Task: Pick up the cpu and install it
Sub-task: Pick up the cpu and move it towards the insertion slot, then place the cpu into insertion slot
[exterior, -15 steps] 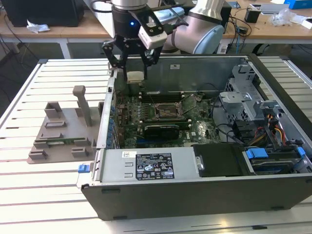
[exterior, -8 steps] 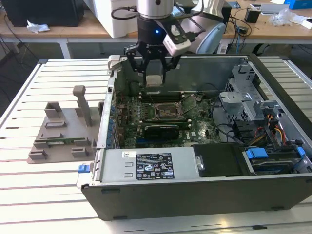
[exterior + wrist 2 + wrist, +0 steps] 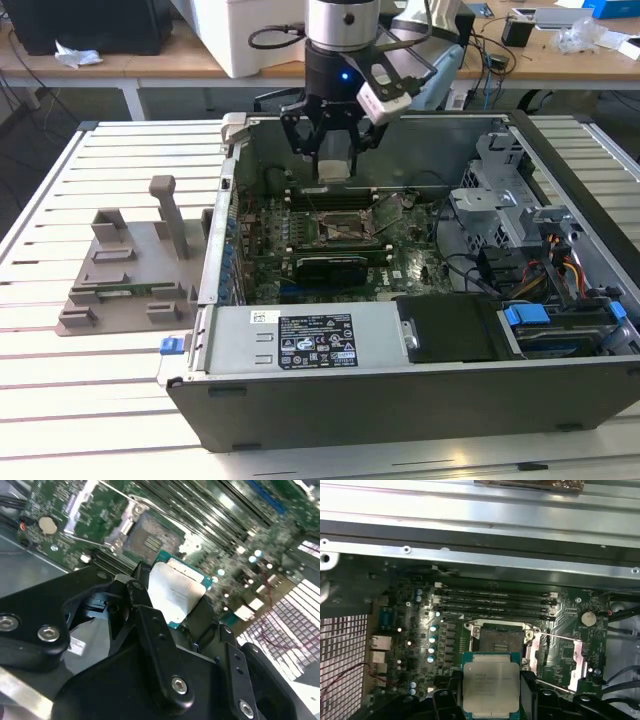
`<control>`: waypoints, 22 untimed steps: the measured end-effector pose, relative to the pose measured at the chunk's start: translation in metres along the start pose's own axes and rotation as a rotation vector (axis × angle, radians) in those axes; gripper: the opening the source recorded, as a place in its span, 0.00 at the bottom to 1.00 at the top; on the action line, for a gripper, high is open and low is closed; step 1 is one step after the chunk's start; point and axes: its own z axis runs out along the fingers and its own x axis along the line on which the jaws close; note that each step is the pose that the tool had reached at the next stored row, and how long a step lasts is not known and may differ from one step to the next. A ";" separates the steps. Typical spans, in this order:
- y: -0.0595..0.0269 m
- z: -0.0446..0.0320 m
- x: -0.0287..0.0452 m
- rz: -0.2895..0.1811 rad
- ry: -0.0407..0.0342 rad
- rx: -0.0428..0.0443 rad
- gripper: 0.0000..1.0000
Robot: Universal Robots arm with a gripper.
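— How far along are you, reading from the exterior view's left?

— First comes the grey holder block (image 3: 130,262), standing on the table outside the case (image 3: 300,345). Further right, my gripper (image 3: 333,160) hangs inside the case over the motherboard (image 3: 410,265), jaws clamped on the cpu (image 3: 491,689) by two opposite edges.

— So is it installed?

— No. The pick-up looks done. The cpu is held in the air, near the open socket (image 3: 500,641), whose bed lies bare. By my judgement, seating it there is what remains.
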 end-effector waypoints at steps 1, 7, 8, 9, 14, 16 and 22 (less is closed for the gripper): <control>-0.0001 0.0026 -0.0047 0.000 0.0000 0.0001 0.55; -0.0018 0.0122 -0.0273 0.001 0.0000 0.0001 0.55; -0.0021 0.0135 -0.0305 0.000 0.0000 0.0001 0.55; -0.0021 0.0148 -0.0308 0.000 0.0000 0.0000 0.55; -0.0022 0.0204 -0.0308 0.001 0.0000 0.0001 0.55; -0.0022 0.0206 -0.0309 0.000 0.0001 0.0006 0.55; -0.0022 0.0208 -0.0309 0.000 0.0001 0.0013 0.55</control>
